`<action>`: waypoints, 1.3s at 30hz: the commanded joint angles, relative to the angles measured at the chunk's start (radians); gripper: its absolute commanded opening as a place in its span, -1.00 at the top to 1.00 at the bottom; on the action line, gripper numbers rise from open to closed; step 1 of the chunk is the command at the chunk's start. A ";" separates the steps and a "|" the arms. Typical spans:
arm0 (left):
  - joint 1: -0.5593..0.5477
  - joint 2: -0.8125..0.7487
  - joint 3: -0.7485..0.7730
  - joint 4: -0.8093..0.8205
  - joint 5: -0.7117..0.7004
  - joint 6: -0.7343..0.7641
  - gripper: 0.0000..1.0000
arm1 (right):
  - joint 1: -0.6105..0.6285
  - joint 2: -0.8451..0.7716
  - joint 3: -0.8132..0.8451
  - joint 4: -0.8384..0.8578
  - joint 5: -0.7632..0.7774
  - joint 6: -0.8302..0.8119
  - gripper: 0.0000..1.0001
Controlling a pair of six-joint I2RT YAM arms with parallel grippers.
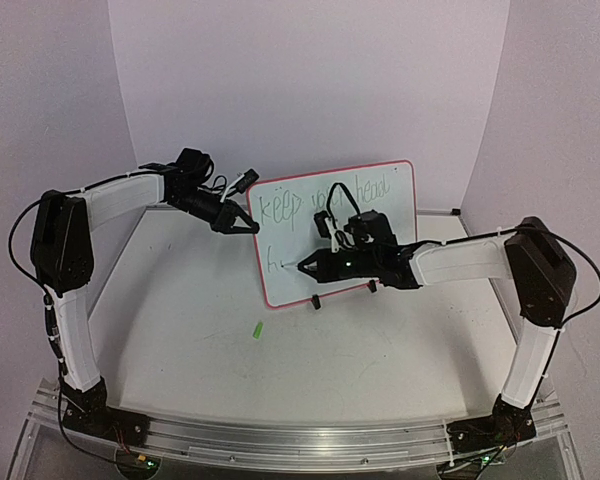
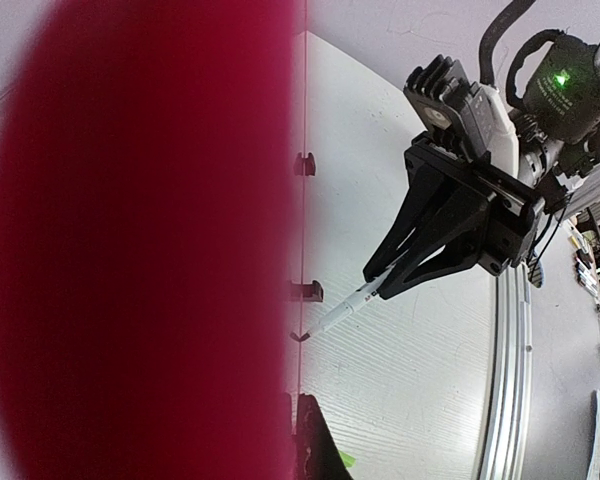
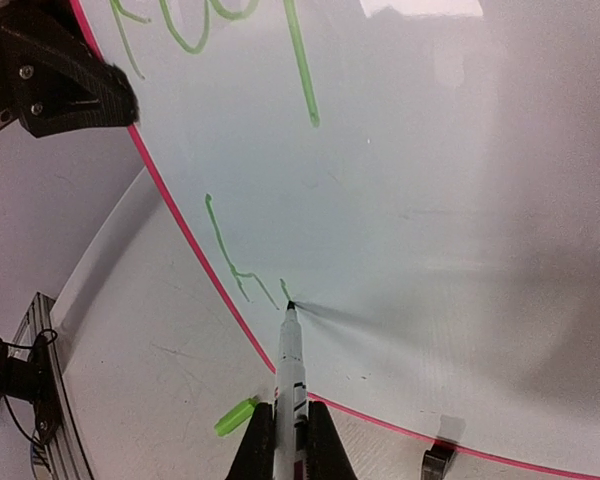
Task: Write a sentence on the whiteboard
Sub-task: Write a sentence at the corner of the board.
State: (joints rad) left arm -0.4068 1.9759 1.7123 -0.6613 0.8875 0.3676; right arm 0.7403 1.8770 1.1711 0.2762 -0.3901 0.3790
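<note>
Our right pincer [image 3: 292, 418] pinches the marker [image 3: 293, 368], tip touching the whiteboard [image 3: 440, 200] at its lower left, so we have blank board running rightward.

We find open table [image 1: 180, 350] before the whiteboard [image 1: 390, 200], only a green cap [image 1: 257, 328] on it. The left tool [image 1: 242, 226] grips the board's left edge; the right tool [image 1: 320, 266] and marker [image 1: 306, 266] cross its lower face.
</note>
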 commanded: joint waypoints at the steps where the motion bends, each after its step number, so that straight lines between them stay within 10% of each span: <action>1: -0.026 -0.017 -0.015 -0.009 -0.037 0.032 1.00 | -0.006 0.017 -0.016 0.005 0.013 -0.002 1.00; 39: -0.026 -0.023 -0.018 -0.009 -0.039 0.033 1.00 | -0.007 -0.002 0.079 0.043 -0.005 -0.009 1.00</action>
State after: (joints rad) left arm -0.4080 1.9743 1.7123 -0.6617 0.8867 0.3676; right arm 0.7397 1.8494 1.2098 0.2920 -0.4217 0.3752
